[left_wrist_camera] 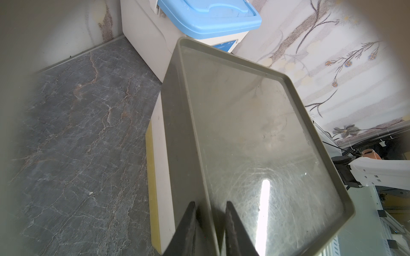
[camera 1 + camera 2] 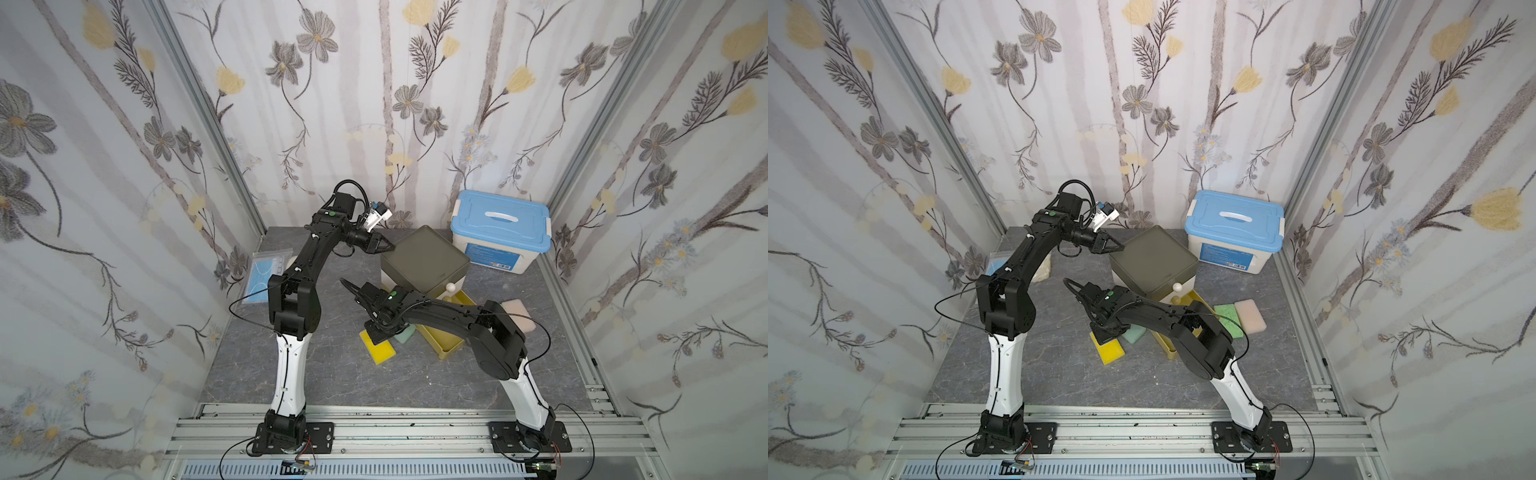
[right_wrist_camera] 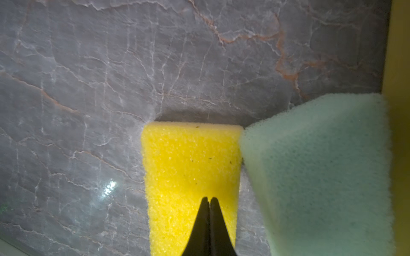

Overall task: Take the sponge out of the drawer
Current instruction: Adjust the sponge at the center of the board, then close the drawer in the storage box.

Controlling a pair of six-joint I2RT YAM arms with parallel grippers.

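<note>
Seemingly we finish: the yellow sponge (image 3: pixel 190 168) lies beside the drawer (image 2: pixel 451 352) under our pressed-together right gripper (image 3: pixel 208 198), the left gripper (image 1: pixel 210 204) pinching the cabinet top (image 2: pixel 424 257); next we withdraw.

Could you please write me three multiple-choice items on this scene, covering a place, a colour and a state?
1. The yellow sponge lies: A) in the drawer; B) on the table beside the mint sponge; C) held in the air.
2. The storage box lid is: A) blue; B) red; C) black.
3. The right gripper is: A) wide open; B) shut; C) half open.
1 B: the right wrist view shows it on the marble. 2 A: both top views show it. 3 B: its fingertips meet.
</note>
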